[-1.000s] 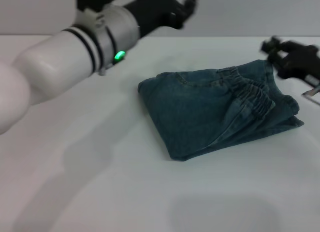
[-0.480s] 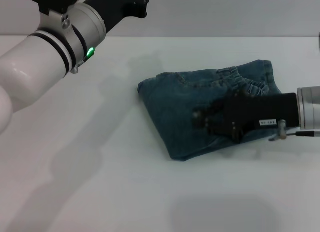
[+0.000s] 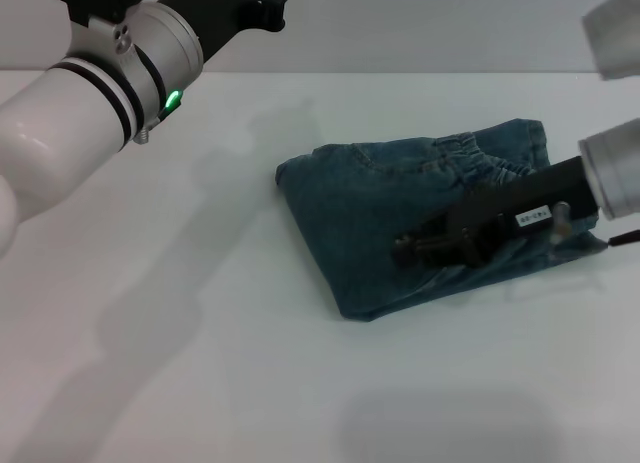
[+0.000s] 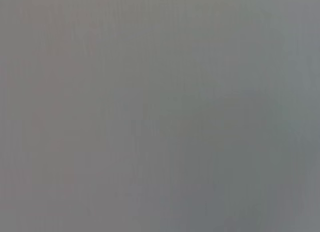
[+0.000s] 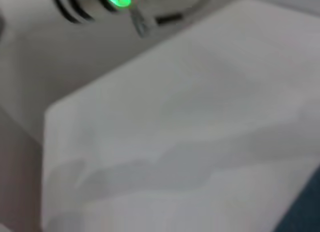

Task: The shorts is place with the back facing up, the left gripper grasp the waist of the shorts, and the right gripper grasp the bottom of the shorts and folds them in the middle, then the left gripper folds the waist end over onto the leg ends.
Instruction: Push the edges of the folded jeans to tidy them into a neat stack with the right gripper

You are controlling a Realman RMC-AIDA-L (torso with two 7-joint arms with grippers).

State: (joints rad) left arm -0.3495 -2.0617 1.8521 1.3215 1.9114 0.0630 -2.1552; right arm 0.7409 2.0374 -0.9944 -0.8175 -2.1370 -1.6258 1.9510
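Lying folded into a compact packet right of centre in the head view, the shorts [image 3: 400, 228] sit on the white table [image 3: 250, 383] with the waist of the shorts [image 3: 478, 163], its puckered band, showing along the upper right edge of the bundle. Both folds named in the task look already made, judging from how thick and small the packet is, so the step in hand reads as the finish: arms clearing away or giving the cloth a last press. The right gripper [image 3: 402, 249] reaches in from the right edge of the frame and hangs over the lower right part of the packet, its tips pointing toward frame centre; they look close together with no cloth between them, though whether they touch the denim cannot be told. The left gripper [image 3: 262, 5] is raised in the upper left of the frame, well apart from the shorts, and its fingers run out past the top edge, so I cannot tell their state. Its wrist view shows only plain grey; the right wrist view shows table, a sliver of denim at its lower right corner and the other arm's green light. My guess is that the next move calls only for pressing or smoothing the packet with the right gripper without dragging the top layer.
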